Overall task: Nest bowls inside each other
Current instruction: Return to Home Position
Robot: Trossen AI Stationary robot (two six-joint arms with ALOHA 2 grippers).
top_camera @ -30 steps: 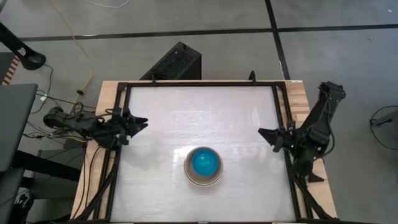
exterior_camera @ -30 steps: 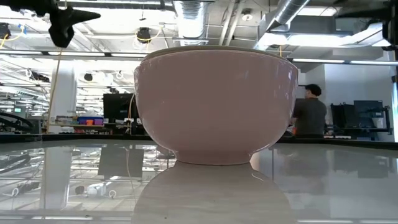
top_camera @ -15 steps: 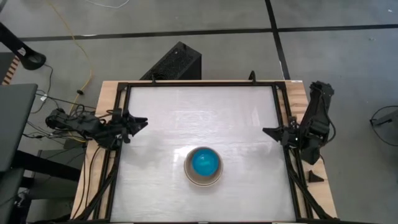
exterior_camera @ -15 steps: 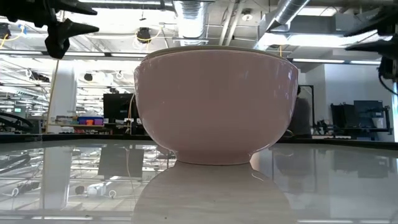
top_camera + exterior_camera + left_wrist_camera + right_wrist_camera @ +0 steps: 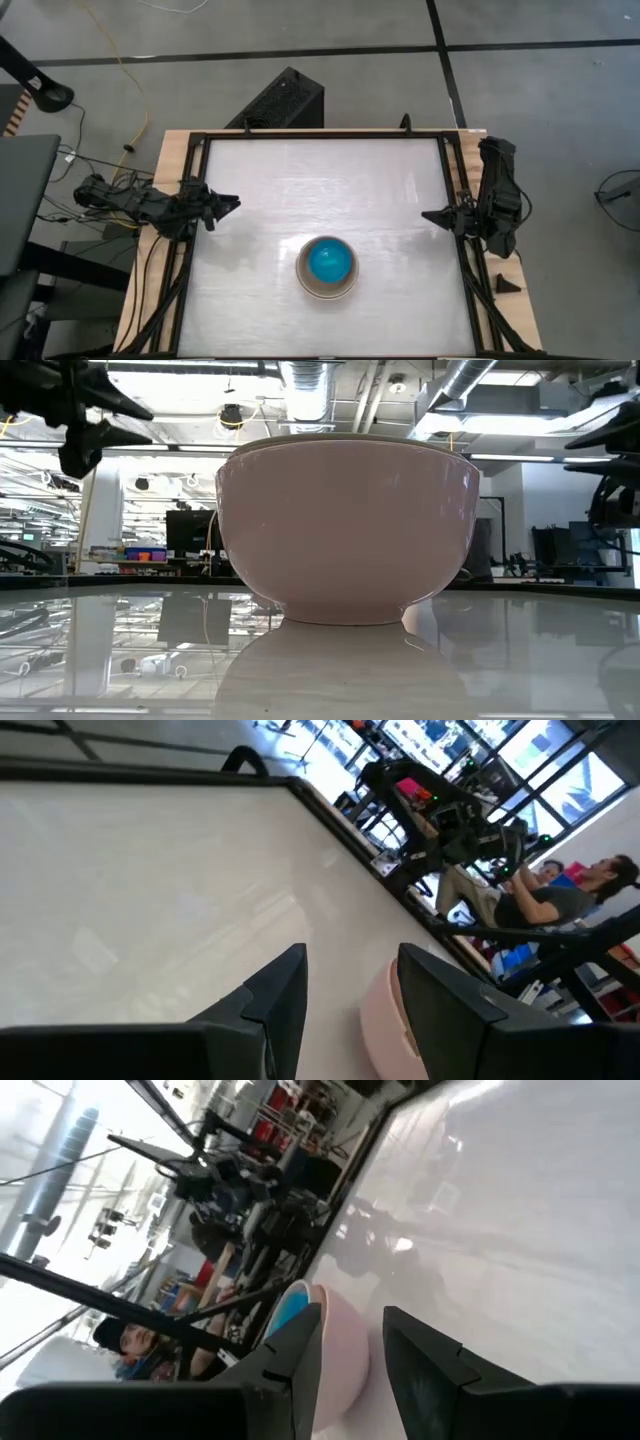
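Observation:
The bowls (image 5: 327,266) stand nested in one stack near the table's middle, toward its near edge. The bright teal one shows innermost, and the stack rests on its foot. The low view shows the outer bowl's pale pinkish wall (image 5: 345,530). My left gripper (image 5: 225,203) hovers open at the table's left edge, up at the left in the low view (image 5: 110,410). My right gripper (image 5: 432,215) hovers open at the right edge. Both point at the stack, which shows past the fingers in each wrist view (image 5: 380,1020) (image 5: 345,1342). Neither gripper holds anything.
A black frame rail (image 5: 455,180) runs around the white tabletop. A black box (image 5: 285,100) stands beyond the far edge. A seated person (image 5: 560,900) shows in the room behind. Bare tabletop lies on every side of the stack.
My right gripper has come down at the table's right edge as its arm folded back, and it now shows at the low view's top right. My left gripper has sunk a little and rolled slightly. The bowls have stayed put.

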